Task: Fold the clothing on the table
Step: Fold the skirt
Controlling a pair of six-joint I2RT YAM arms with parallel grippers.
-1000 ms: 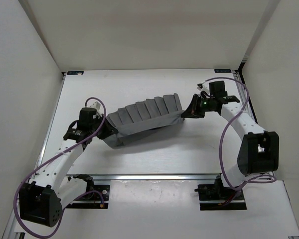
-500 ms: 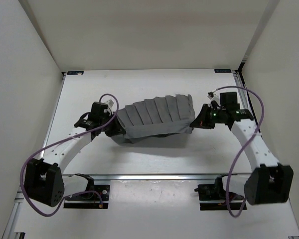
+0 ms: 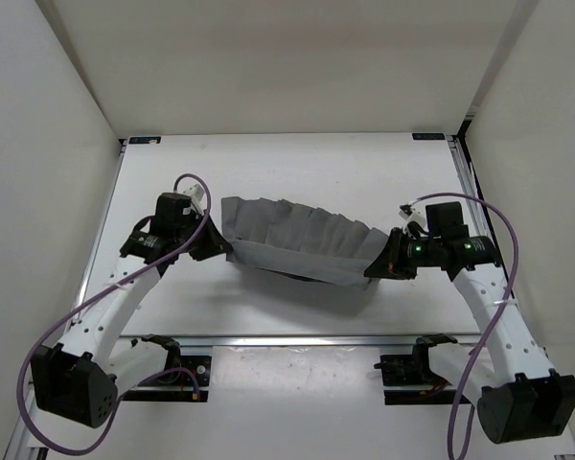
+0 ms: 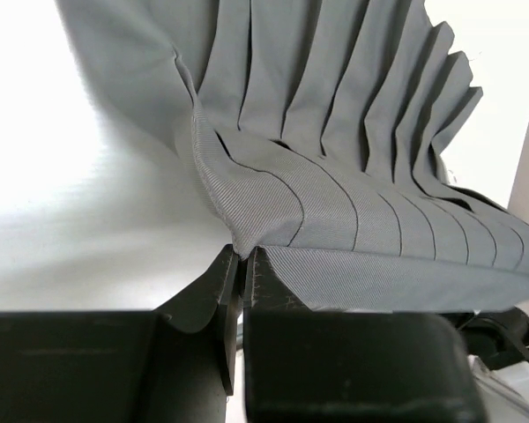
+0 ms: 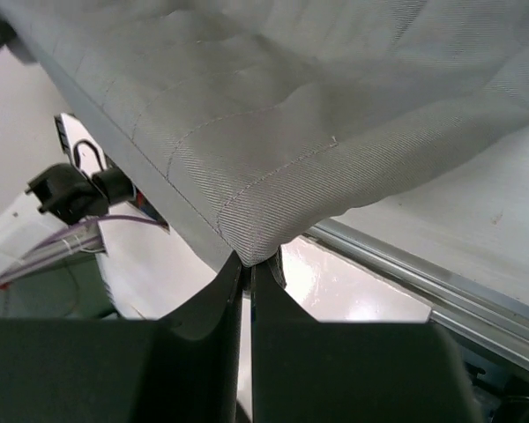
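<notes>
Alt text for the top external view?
A gray garment hangs stretched over a white table, pinched at its left end by the left gripper and at its right end by the right gripper. Parallel creases run across it.

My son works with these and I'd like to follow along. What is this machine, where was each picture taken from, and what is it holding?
Two white robot arms are bolted at the near edge of a white table. The wide picture is from a fixed camera above and behind them; the other two are from cameras on the wrists. A creased gray piece of clothing hangs stretched between them: the left gripper and the right gripper are each shut on one end.
</notes>
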